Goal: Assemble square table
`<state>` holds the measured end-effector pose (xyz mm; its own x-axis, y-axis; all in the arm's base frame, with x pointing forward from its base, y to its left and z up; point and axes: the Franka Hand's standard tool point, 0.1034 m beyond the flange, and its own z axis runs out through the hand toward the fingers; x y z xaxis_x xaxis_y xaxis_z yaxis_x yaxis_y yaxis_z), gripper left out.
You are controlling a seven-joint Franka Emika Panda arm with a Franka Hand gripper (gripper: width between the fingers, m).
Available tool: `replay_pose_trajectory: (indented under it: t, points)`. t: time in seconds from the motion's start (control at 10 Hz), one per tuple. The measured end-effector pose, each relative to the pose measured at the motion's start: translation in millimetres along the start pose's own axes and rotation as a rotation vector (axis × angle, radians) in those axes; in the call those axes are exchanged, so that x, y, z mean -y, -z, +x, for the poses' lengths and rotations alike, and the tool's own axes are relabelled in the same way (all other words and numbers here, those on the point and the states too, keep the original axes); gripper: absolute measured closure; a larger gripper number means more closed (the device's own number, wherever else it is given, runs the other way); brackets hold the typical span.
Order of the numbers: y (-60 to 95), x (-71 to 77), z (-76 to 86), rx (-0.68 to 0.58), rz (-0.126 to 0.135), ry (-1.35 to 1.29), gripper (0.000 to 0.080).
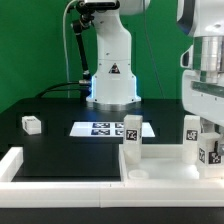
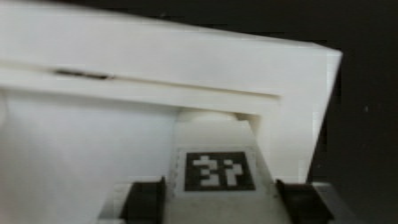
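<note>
The white square panel lies at the front, toward the exterior view's right. Two white tagged legs stand upright on it, one on its left part and one further right. My gripper hangs over the panel's right end, shut on a third leg held upright. In the wrist view this leg, with its tag facing the camera, sits between my two dark fingers, with the panel beyond it. A fourth leg lies loose on the table at the left.
The marker board lies flat in the middle of the black table. White border bars run along the front and front left. The robot's base stands at the back, in front of a green backdrop.
</note>
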<state>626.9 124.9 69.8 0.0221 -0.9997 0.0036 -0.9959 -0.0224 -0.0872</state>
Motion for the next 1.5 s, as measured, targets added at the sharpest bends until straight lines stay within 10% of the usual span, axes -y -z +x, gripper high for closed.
replay_pose_trajectory:
  t: [0.4, 1.1, 1.3, 1.5]
  points:
    - [-1.4, 5.4, -8.1, 0.033, 0.033, -0.449, 0.0509]
    - [-2.3, 5.5, -7.0, 0.055, 0.040, -0.449, 0.0509]
    - [-0.1, 4.3, -6.5, 0.037, 0.043, -0.229, 0.0212]
    - [6.1, 5.6, -7.5, 0.002, 0.050, 0.068, 0.0162]
